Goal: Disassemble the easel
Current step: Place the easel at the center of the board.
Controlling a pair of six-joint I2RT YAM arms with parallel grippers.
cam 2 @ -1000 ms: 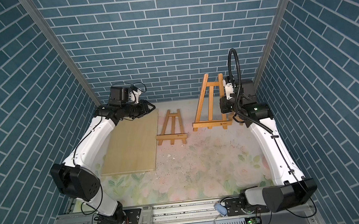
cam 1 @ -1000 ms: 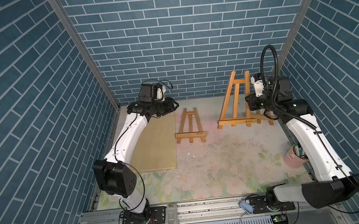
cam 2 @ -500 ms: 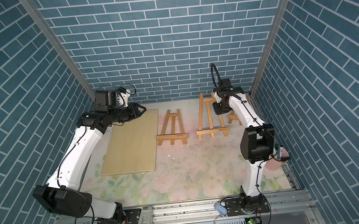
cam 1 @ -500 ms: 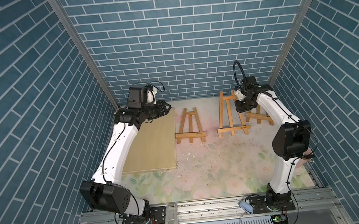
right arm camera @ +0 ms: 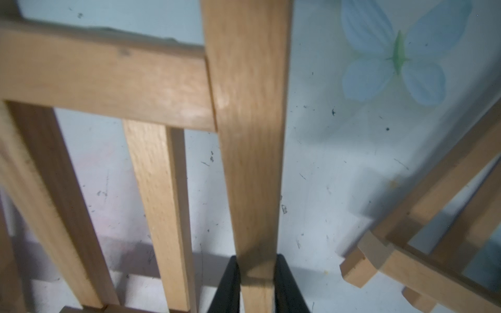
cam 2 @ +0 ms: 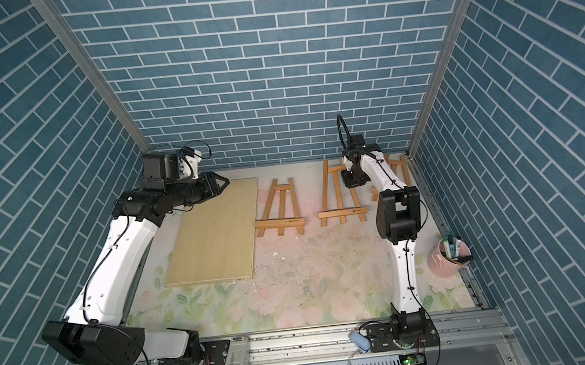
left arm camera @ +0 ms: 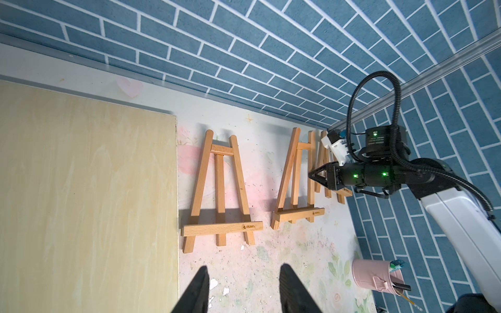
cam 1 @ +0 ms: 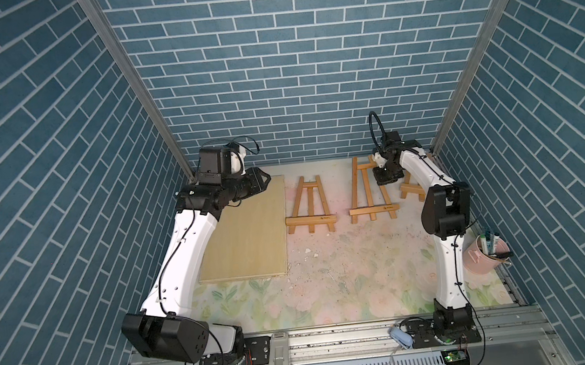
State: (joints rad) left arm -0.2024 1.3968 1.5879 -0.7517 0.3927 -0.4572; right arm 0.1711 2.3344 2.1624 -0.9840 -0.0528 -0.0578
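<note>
While the easel (cam 1: pixel 372 209) is gripped, another easel (cam 1: pixel 409 189) sits just beside.

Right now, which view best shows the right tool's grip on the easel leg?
Right wrist: the right tool pinches the easel leg, close up. In both top views its body hides the contact. Left wrist shows it small, side-on.

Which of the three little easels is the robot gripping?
The middle easel: the right tool pinches its leg; left easel and right easel sit free.
</note>
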